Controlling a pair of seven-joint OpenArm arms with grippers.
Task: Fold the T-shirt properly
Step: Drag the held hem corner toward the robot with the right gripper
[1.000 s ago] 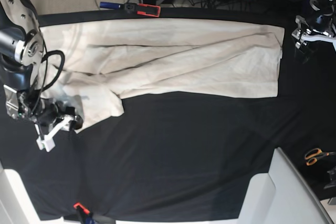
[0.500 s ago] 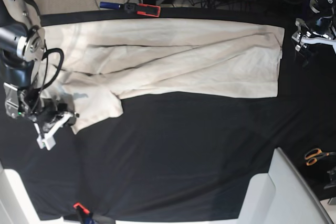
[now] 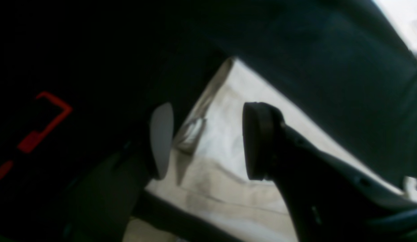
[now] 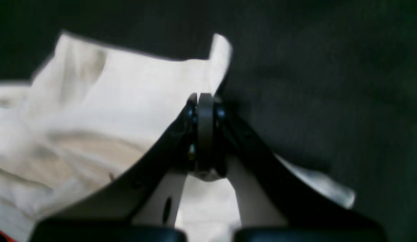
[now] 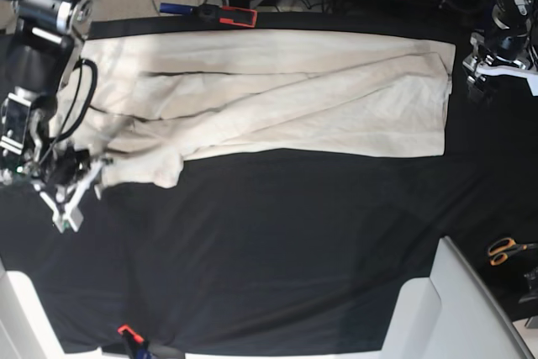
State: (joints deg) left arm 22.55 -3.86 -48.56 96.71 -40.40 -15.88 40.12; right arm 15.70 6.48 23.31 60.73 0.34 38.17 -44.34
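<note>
Nearest, the black tablecloth is seen bare along the front edge of the tabletop. At the left edge, the right gripper is closed tight on a sleeve edge of the cream T-shirt, probably so that the sleeve can be drawn inward for a fold. The T-shirt is spread flat along the far edge, from the left corner almost to the right. At the far right corner, the left gripper is held with its jaws apart, gripping nothing, just beside the shirt's hem.
</note>
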